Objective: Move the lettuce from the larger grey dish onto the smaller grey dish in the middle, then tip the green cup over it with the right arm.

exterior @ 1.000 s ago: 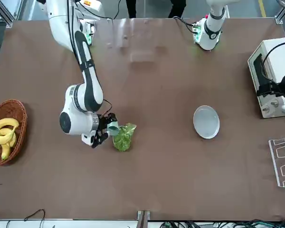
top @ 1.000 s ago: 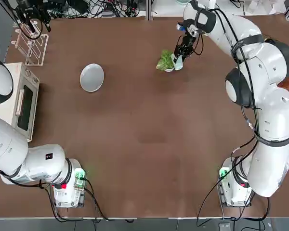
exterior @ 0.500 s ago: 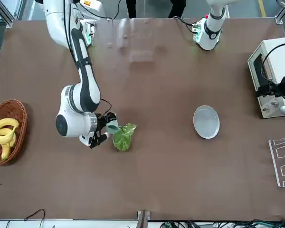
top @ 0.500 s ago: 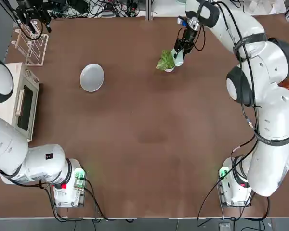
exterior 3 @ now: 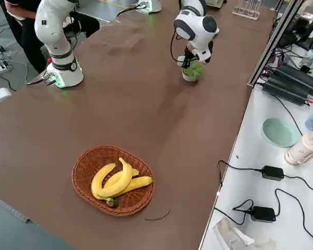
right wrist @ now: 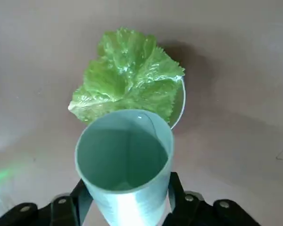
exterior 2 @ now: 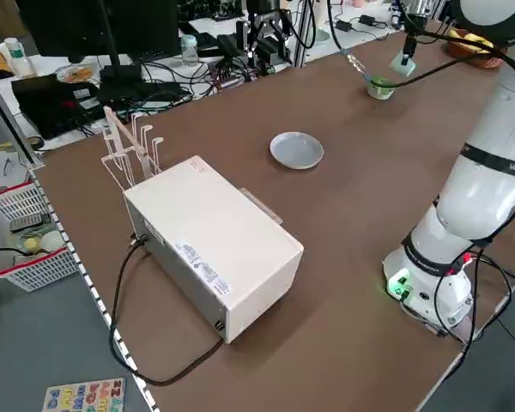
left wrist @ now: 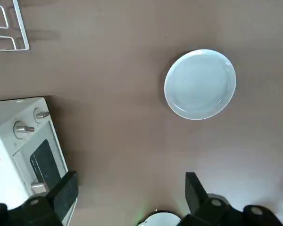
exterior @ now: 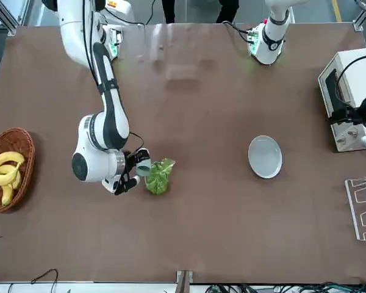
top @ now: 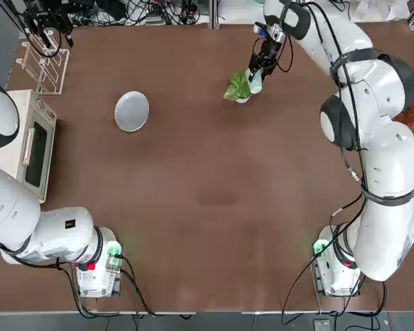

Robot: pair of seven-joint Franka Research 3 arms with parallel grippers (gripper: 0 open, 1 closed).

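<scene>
The lettuce point(top: 236, 88) lies in the smaller grey dish point(top: 243, 99) at the far middle of the table. My right gripper point(top: 259, 69) is shut on the green cup point(top: 255, 81) and holds it tilted, just above and beside the lettuce. In the right wrist view the green cup point(right wrist: 125, 157) shows its empty inside in front of the lettuce point(right wrist: 127, 77), and a bit of the smaller grey dish's rim point(right wrist: 180, 106) peeks out. The larger grey dish point(top: 132, 111) sits bare at the left. My left gripper point(left wrist: 129, 193) hangs open high up to the left of it.
A white toaster oven point(top: 29, 141) and a wire rack point(top: 45, 65) stand along the left edge. A wicker basket of bananas point(exterior: 9, 168) sits beyond the right arm near the right edge. Cables and equipment crowd the bench past the far edge.
My right gripper has carried the green cup a little toward the far edge, staying over the lettuce. The lettuce, both dishes and the left arm have not moved.
</scene>
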